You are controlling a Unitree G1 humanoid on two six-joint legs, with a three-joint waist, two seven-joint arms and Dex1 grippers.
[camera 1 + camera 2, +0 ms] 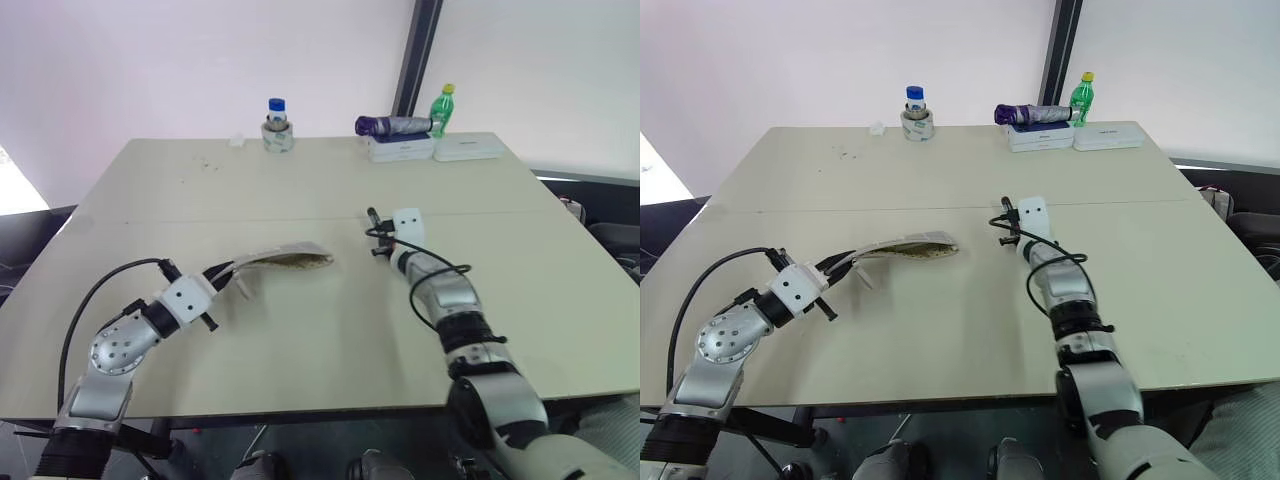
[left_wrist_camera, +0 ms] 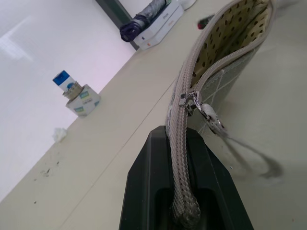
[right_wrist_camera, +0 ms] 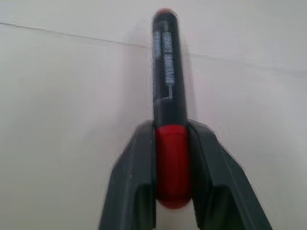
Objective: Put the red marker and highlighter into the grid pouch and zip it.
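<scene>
The right gripper [image 3: 171,167] pinches the slim red marker with its black barrel [image 3: 168,76]. The left gripper [image 2: 180,191] clamps the zipper edge of the grey grid-patterned fabric pouch [image 2: 225,62], gaping open above the beige table [image 1: 300,190].

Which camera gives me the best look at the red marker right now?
The right wrist view: the red marker sits clamped between the right gripper fingers, barrel pointing away. The head views show a small dark sliver at that gripper; the left wrist view, a distant speck.

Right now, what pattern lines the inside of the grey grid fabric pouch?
Cream with dark dots, best seen in the left wrist view.
</scene>
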